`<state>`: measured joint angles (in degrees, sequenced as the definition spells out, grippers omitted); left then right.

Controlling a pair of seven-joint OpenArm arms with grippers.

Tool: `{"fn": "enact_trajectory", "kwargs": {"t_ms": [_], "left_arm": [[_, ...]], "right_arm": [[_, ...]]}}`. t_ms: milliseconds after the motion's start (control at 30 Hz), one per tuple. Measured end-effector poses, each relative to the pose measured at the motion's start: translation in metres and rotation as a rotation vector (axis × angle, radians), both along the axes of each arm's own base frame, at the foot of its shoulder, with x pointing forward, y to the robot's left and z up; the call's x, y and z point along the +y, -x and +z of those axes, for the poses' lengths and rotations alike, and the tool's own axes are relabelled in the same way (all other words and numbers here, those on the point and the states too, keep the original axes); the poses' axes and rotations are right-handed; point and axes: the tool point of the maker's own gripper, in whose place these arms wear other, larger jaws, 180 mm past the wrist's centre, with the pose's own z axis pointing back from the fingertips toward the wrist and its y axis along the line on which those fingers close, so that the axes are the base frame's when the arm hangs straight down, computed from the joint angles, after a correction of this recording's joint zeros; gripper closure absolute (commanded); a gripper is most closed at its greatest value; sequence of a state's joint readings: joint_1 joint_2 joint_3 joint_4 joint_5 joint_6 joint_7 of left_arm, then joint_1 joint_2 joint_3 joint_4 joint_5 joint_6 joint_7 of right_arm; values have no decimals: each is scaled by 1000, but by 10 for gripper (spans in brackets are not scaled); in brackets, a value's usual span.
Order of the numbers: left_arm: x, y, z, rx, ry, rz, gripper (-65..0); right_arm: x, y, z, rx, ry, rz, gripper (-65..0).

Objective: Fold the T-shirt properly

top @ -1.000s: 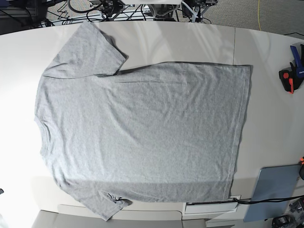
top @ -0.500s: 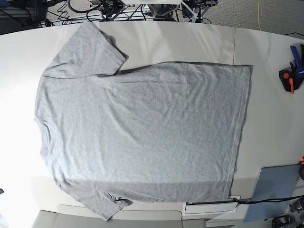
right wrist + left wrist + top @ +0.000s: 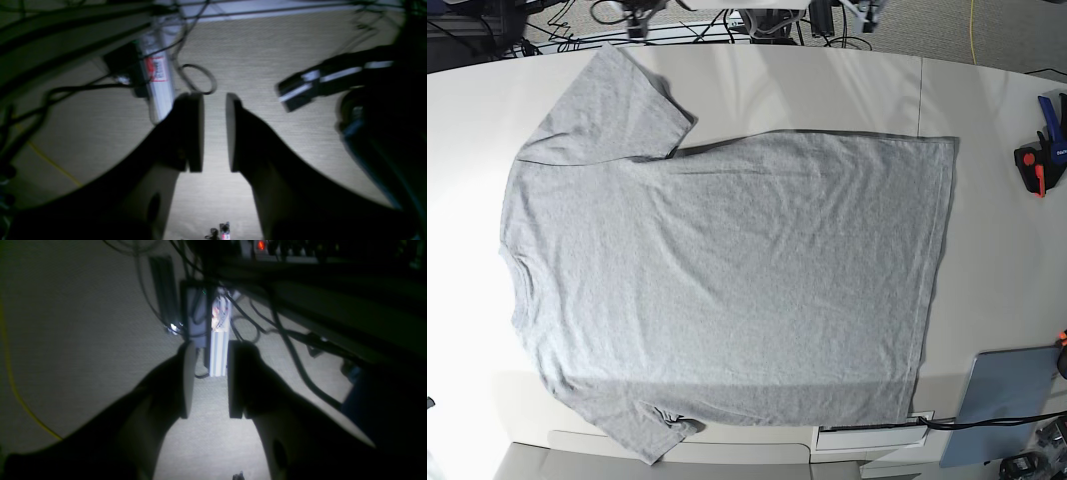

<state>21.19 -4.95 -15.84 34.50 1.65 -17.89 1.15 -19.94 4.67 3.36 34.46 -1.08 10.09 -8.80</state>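
Right gripper (image 3: 214, 133): parted by a narrow gap, nothing between the fingers (image 3: 195, 133), gripping nothing; touching nothing visible.
Beyond right gripper: pale carpeted floor (image 3: 267, 43) straight ahead; black cables (image 3: 196, 80) looping just past the fingertips; a white power strip (image 3: 160, 86) with a red-and-white label ahead and to the left of the left-hand finger; a dark clamp-like part with pale bands (image 3: 313, 83) off to the right, blurred.
Left gripper (image 3: 207, 380): parted somewhat wider than the other, fingers (image 3: 235, 380) bare, nothing grasped, nothing touched.
Beyond left gripper: a pale striped upright block (image 3: 218, 350) seen through the gap, lying past the fingertips and apart from them; dark cords (image 3: 287, 350) trailing away to the right; a yellow cable (image 3: 13, 383) curving far to the left; a small red light (image 3: 260, 245) at the far top.
T-shirt (image 3: 727, 280): spread flat on the white table (image 3: 997, 230), plain grey side up, collar end at the left, hem at the right, one sleeve toward the far edge and one at the near edge; out of sight of both wrist views, with neither gripper seen over it.
Table edge, right side: a red and black clamp tool (image 3: 1039, 165) and a grey-blue flat panel (image 3: 1002, 400), both well apart from the shirt's hem.
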Motion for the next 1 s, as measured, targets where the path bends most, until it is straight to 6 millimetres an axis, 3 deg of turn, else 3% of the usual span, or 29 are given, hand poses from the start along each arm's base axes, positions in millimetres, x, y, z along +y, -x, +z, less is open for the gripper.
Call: {"fn": "enact_trajectory", "kwargs": {"t_ms": [133, 233, 400, 533, 900, 1000], "left_arm": [[14, 9, 12, 12, -5, 48, -181], [35, 15, 28, -16, -37, 52, -181], [59, 15, 63, -93, -83, 34, -181], [67, 11, 91, -107, -96, 8, -181], [106, -32, 167, -272, -258, -281, -181], [111, -56, 184, -339, -326, -393, -181]], "right_arm": [[-25, 22, 17, 27, 16, 58, -127], [-44, 39, 37, 24, 31, 41, -127], [-71, 34, 86, -61, 68, 99, -127], [-65, 33, 127, -83, 22, 131, -127], [-33, -18, 231, -208, -12, 378, -127], [-34, -47, 256, -283, 26, 401, -127]]}}
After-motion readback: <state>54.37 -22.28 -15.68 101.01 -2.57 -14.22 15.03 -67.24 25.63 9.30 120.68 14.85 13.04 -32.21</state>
